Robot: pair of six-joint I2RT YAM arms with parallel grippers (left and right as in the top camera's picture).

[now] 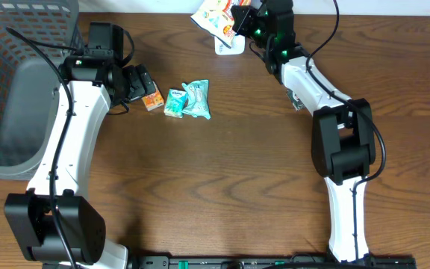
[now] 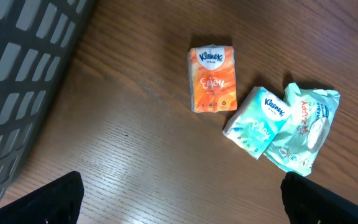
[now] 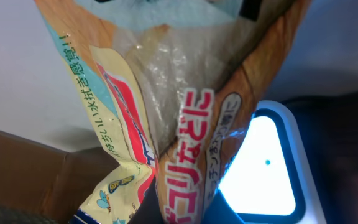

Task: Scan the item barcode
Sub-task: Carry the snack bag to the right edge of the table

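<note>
Holding bag (image 1: 213,16) with Japanese print, my right fingers (image 1: 242,15) pinch it at far edge of table (image 1: 260,187), just above lit white scanner (image 3: 260,162). I see my left fingers (image 2: 48,202) spread wide, gripping nothing, over orange Kleenex pack (image 2: 213,79), "Enjoy" readable. Near it, teal Kleenex pack (image 2: 257,121) reads "Play", touching teal wipes pack (image 2: 303,127), "Happy".

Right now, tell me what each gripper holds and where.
Right gripper pinches the printed packet by one crumpled end. Left gripper is open, holding nothing.
</note>
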